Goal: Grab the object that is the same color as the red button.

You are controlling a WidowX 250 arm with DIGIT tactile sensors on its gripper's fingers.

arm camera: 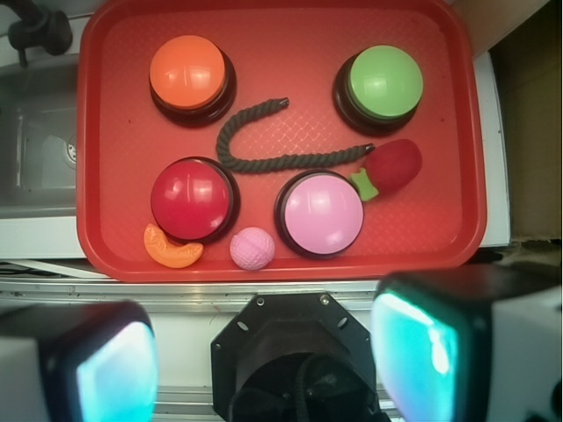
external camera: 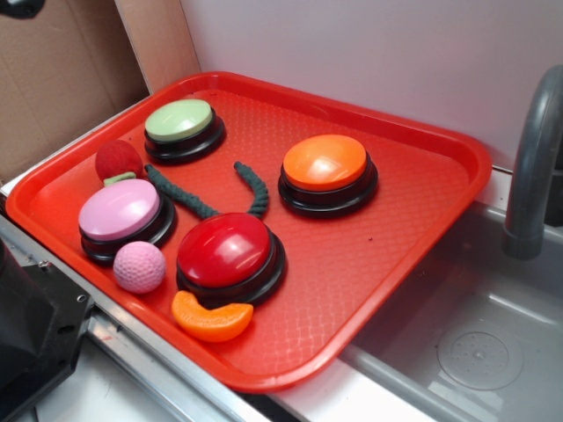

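The dark-red fuzzy ball [external camera: 118, 160] with a pale green bit at its base lies on the red tray [external camera: 413, 229] at its left side, between the green-domed and pink-domed buttons; it also shows in the wrist view [arm camera: 396, 164]. The red button [external camera: 226, 251] stands near the tray's front, also in the wrist view [arm camera: 190, 199]. My gripper [arm camera: 264, 360] is open and empty, high above the robot base, off the tray's near edge; its fingers [arm camera: 431, 352] show wide apart.
The tray also holds a green-domed button [external camera: 180, 123], an orange-domed button [external camera: 325, 165], a pink-domed button [external camera: 120, 214], a pink dimpled ball [external camera: 139, 266], an orange slice toy [external camera: 209, 317] and a dark green rope [external camera: 198, 200]. A grey sink [external camera: 475, 343] with faucet [external camera: 532, 149] lies right.
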